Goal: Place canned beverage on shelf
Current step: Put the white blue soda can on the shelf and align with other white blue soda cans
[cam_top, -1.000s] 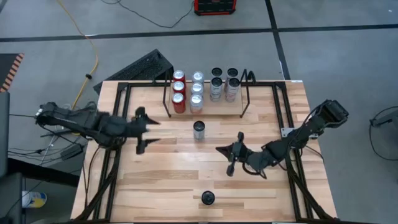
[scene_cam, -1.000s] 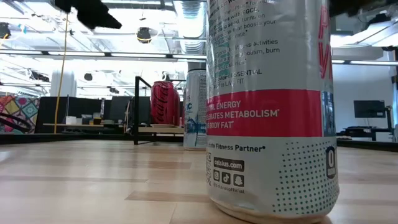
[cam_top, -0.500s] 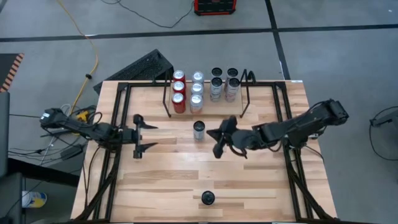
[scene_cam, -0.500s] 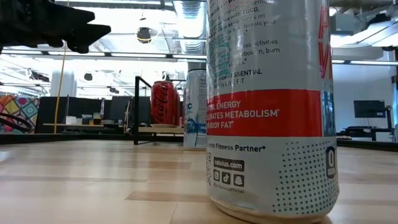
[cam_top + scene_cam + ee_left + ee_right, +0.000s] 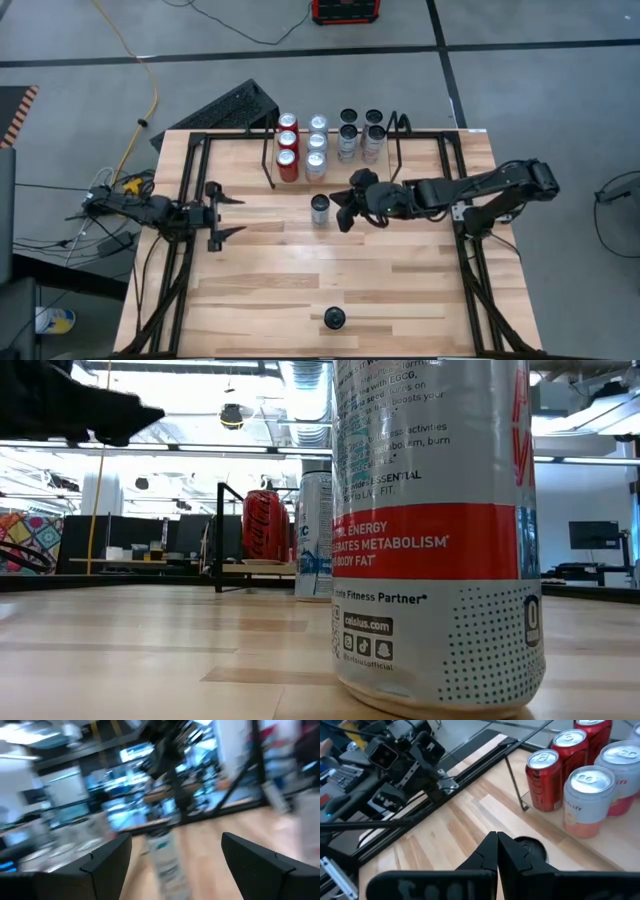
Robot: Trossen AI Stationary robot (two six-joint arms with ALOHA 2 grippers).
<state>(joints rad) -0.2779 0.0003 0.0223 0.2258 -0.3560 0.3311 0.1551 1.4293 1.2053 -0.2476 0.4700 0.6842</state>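
Can (image 5: 319, 208) stands alone, upright, mid-table on the wood, just near of the shelf (image 5: 333, 150), which already holds red and silver cans in rows; another can (image 5: 435, 530) sits at the near table edge, filling the low view. Right gripper (image 5: 345, 212) hovers just right of the lone can, fingers clenched together, grasping nothing, so it can't take the can like this. Left gripper (image 5: 215, 216) waits at the left side, jaws spread wide, empty. Likely step: approach for the grasp. To do it well: open the right fingers first, drop to mid-body height, straddle the can squarely without nudging it, close, then lift clear of the shelf's front wire.
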